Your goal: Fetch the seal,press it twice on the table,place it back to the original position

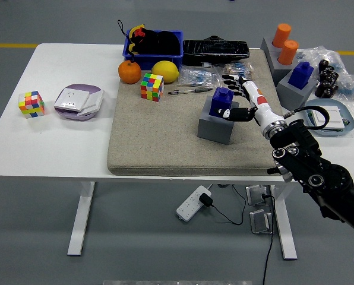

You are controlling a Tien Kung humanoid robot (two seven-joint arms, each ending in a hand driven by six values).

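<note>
Releasing blue block-shaped seal (pixel 221 102), seated on grey holder (pixel 215 126) toward right edge of beige mat (pixel 159 136). Right hand (pixel 243 101) beside it, fingers spread, thumb near. Withdraw sideways without nudging seal.

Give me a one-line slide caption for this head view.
Right robot hand opens beside the blue seal seated in its grey holder on the beige mat.

right arm (pixel 319 178): cut off at right edge | blue bin (pixel 153 50) contents: unclear
</note>
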